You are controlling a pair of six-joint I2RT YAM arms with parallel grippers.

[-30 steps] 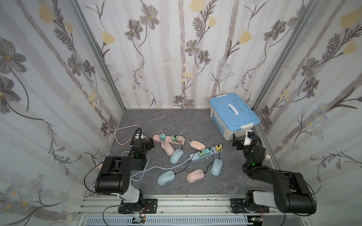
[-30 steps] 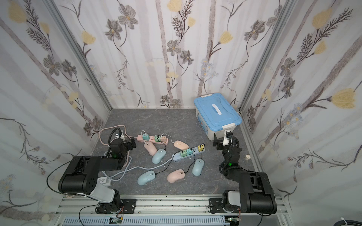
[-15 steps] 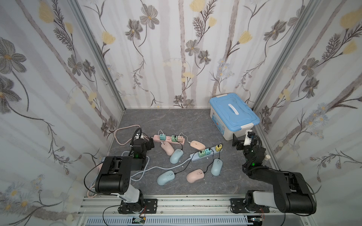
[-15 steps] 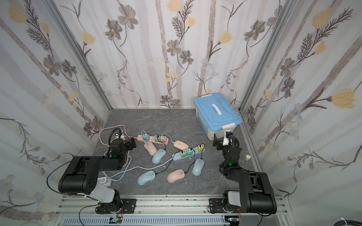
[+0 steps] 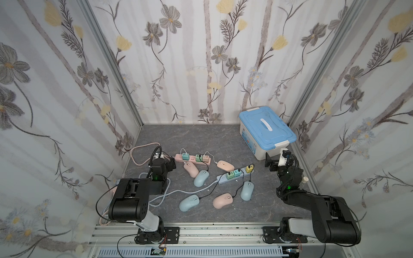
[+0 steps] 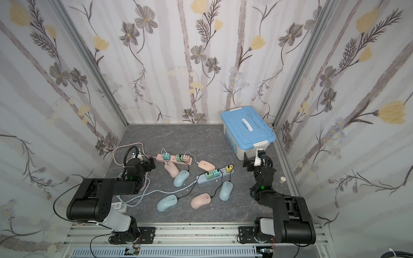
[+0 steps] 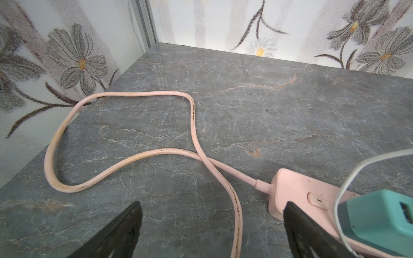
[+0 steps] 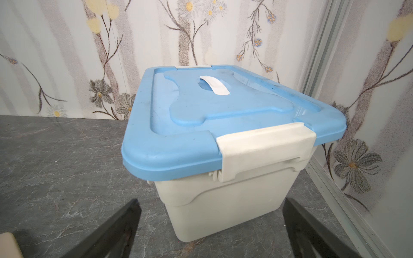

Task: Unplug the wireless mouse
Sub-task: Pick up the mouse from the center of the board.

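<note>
Several wireless mice lie mid-table in both top views, pink ones [image 5: 191, 169] [image 5: 225, 165] [image 5: 222, 200] and blue ones [image 5: 201, 178] [image 5: 247, 190] [image 5: 189, 202]. Thin cables run from them to small chargers on a pink power strip [image 5: 192, 158] and a blue power strip [image 5: 234, 176]. My left gripper [image 5: 165, 161] [image 7: 212, 207] stands open and empty at the pink strip's cord end [image 7: 290, 189], beside a teal charger [image 7: 375, 219]. My right gripper [image 5: 276, 160] [image 8: 210, 204] is open and empty, facing the storage box, well right of the mice.
A white storage box with a latched blue lid [image 5: 267, 131] [image 8: 223, 116] stands at the back right. The pink strip's thick cord [image 7: 125, 165] loops over the floor by the left wall. A grey-blue cord [image 5: 178, 192] trails toward the left arm. A small white cylinder [image 5: 305, 179] stands by the right wall.
</note>
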